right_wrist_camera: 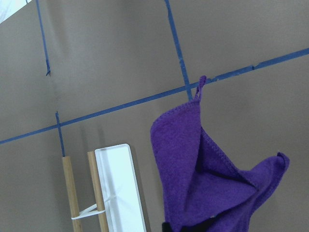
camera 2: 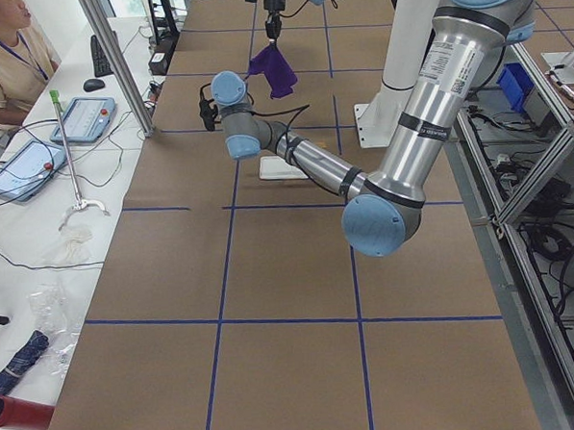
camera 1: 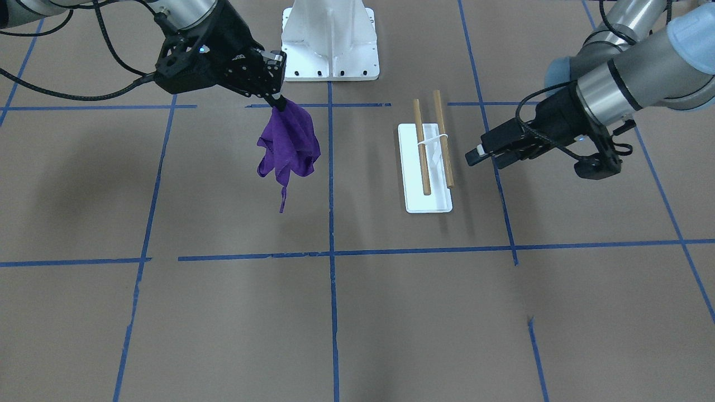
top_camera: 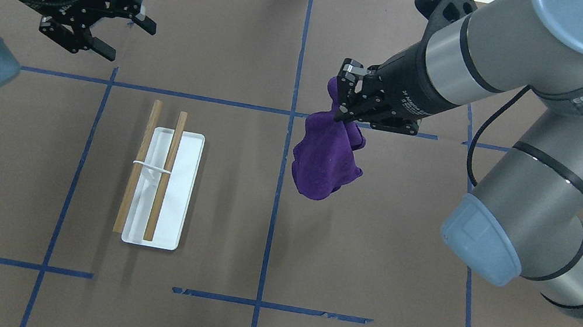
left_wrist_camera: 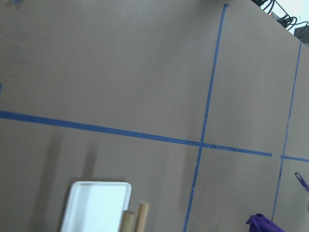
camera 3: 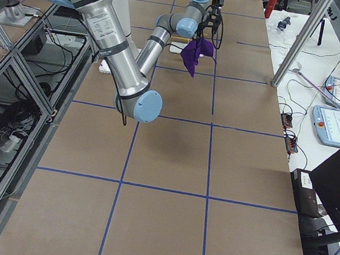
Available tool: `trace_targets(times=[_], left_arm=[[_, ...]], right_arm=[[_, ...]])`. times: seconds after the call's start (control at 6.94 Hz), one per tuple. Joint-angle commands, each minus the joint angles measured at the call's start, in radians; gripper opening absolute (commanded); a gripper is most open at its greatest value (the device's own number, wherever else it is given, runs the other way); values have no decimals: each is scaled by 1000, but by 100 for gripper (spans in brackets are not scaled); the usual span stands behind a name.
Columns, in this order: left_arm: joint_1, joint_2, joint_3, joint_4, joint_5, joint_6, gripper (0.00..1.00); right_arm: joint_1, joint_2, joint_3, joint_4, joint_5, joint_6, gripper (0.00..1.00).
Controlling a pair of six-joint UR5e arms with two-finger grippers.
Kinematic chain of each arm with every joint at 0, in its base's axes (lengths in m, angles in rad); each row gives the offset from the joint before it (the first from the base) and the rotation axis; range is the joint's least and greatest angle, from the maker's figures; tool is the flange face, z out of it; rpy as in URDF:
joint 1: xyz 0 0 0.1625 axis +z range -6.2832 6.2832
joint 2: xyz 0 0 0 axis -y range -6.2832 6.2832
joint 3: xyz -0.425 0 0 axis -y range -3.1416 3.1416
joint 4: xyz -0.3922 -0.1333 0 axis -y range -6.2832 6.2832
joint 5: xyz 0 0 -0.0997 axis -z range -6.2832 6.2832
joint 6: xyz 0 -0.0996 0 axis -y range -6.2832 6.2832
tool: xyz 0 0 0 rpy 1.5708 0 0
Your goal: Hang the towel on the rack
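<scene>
A purple towel (top_camera: 324, 163) hangs bunched from my right gripper (top_camera: 341, 102), which is shut on its top corner and holds it above the table. It also shows in the front view (camera 1: 290, 146) and the right wrist view (right_wrist_camera: 207, 183). The rack (top_camera: 166, 178) stands on the table to the towel's left: a flat white base (top_camera: 180, 198), a white central support and two parallel brown rods (camera 1: 423, 162). Nothing hangs on it. My left gripper (top_camera: 128, 40) is open and empty, above the table beyond the rack's far end; it also shows in the front view (camera 1: 483, 158).
A large white bolted metal pedestal (camera 1: 330, 42) stands at the robot's side of the table, between the arms. Blue tape lines (top_camera: 276, 196) divide the brown table surface into squares. An operator (camera 2: 0, 57) sits by a side table in the left view.
</scene>
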Motion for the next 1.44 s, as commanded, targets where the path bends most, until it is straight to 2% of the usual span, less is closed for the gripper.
trace_targets(times=[0.0, 0.14, 0.43, 0.72, 1.3], left_arm=[[39, -85, 5, 5, 19, -236, 100], [51, -106, 5, 5, 42, -314, 100], [114, -168, 14, 13, 149, -414, 100], [140, -229, 68, 14, 172, -469, 100], [228, -260, 76, 13, 238, -510, 97]], right_arm=[[-43, 43, -16, -1, -42, -106, 0], [-52, 43, -16, -1, -42, -206, 0], [-66, 60, -15, -1, -43, -356, 0], [-78, 61, -15, -1, -43, -516, 0], [-102, 80, -19, -1, -66, -615, 0]])
